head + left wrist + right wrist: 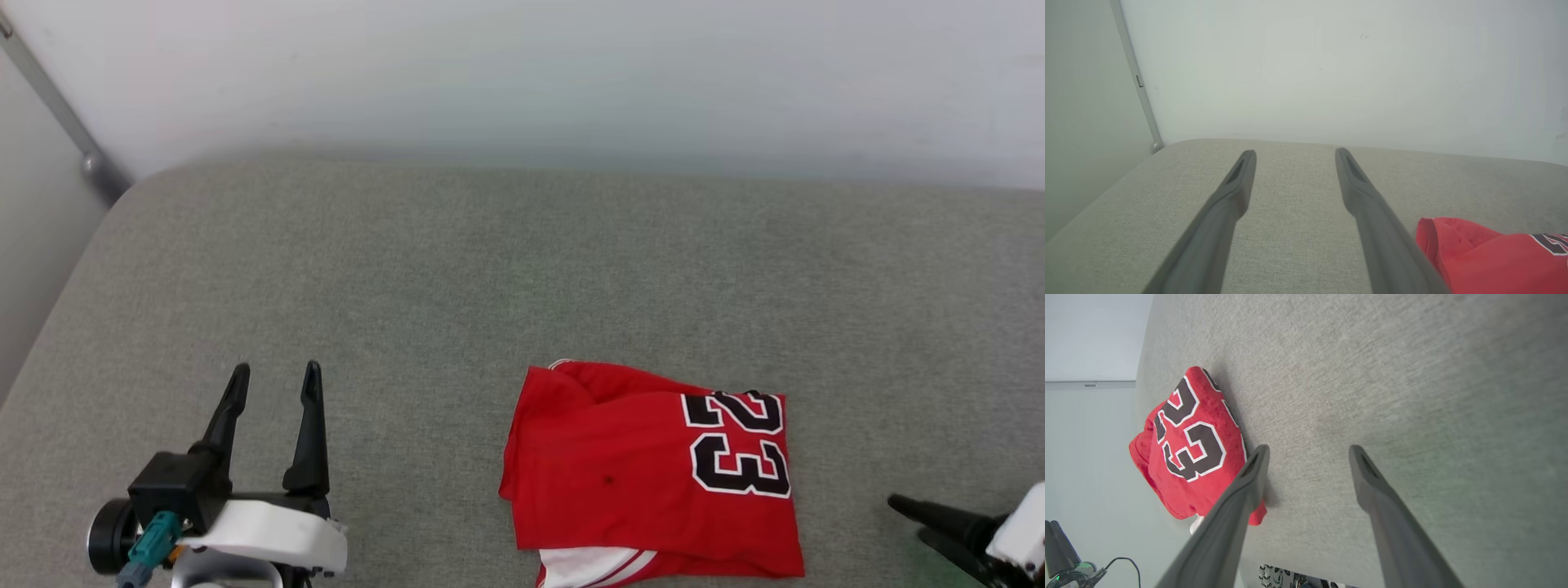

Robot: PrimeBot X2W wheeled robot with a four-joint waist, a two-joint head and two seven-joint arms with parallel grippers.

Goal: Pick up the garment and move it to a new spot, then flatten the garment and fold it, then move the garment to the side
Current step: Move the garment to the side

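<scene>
A grey padded surface [522, 269] runs back to a pale wall [522, 73], and the garment [645, 474] lies on its near part, between the two tools: well off to the right of the left gripper [276, 367] and a little to the left of the right gripper [904, 514], touching neither. It is bunched into a rough red rectangle, not spread flat. The black-and-white "23" print [739, 445] sits on the side nearer the right gripper, and a white striped sleeve [584, 567] pokes out from under the near edge. Both grippers stand with their jaws spread wide and nothing between them. The left one points away over bare cushion, while the right wrist view shows the right one aimed past the shirt's near corner. My reading is that a pick-up is in hand, with no grip made yet. Whether this is the first lift or the final move aside I cannot tell from the loose fold. The next move calls for the right gripper to swing left over the cloth, drop its fingers onto an edge and pinch through all the layers.
</scene>
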